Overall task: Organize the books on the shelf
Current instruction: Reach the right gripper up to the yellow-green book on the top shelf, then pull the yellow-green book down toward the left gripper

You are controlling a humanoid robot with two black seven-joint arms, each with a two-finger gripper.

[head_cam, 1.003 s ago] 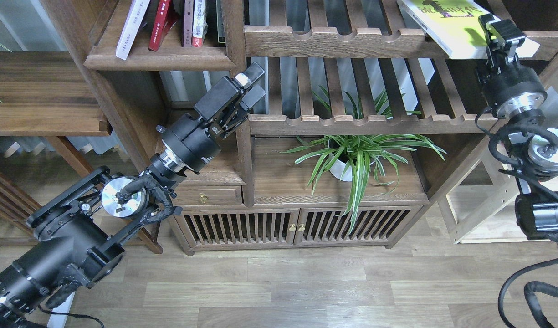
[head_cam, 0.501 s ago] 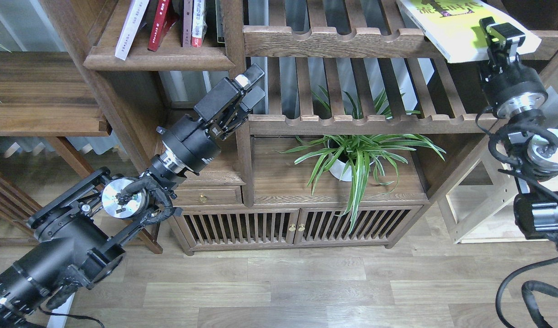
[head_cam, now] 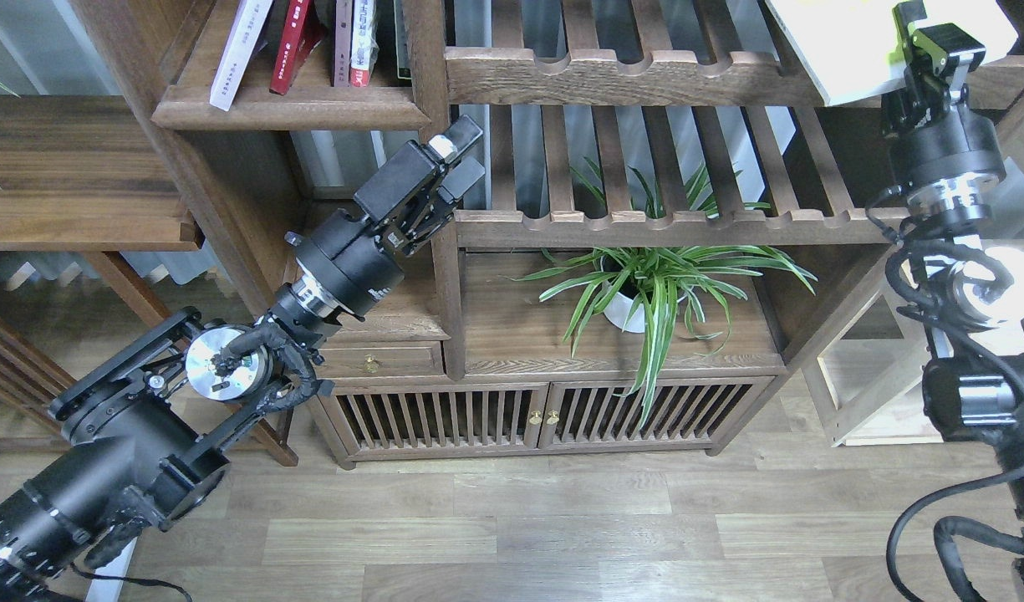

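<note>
My right gripper [head_cam: 929, 46] is at the top right, shut on the near edge of the large yellow-green book [head_cam: 846, 50]. The book lies tilted over the upper slatted rack [head_cam: 629, 79]. Mostly its pale underside shows, and its top is cut off by the frame. A pale white book [head_cam: 240, 50] and a red book [head_cam: 292, 38] lean on the dark-brown shelf [head_cam: 294, 110] at the top left, next to another red and white spine [head_cam: 363, 42]. My left gripper [head_cam: 460, 155] is open and empty, just below and to the right of that shelf, by the bookcase's upright post.
A second slatted rack [head_cam: 670, 226] runs below the first. A potted spider plant [head_cam: 645, 288] stands on the cabinet top [head_cam: 520, 334]. There is a small drawer [head_cam: 378, 361] under my left wrist, slatted doors [head_cam: 478, 416] below it, and a wooden side table [head_cam: 77, 176] at the left.
My right gripper has moved up and slightly right with the yellow-green book, which has tipped so its cover faces away. My left arm has barely moved.
</note>
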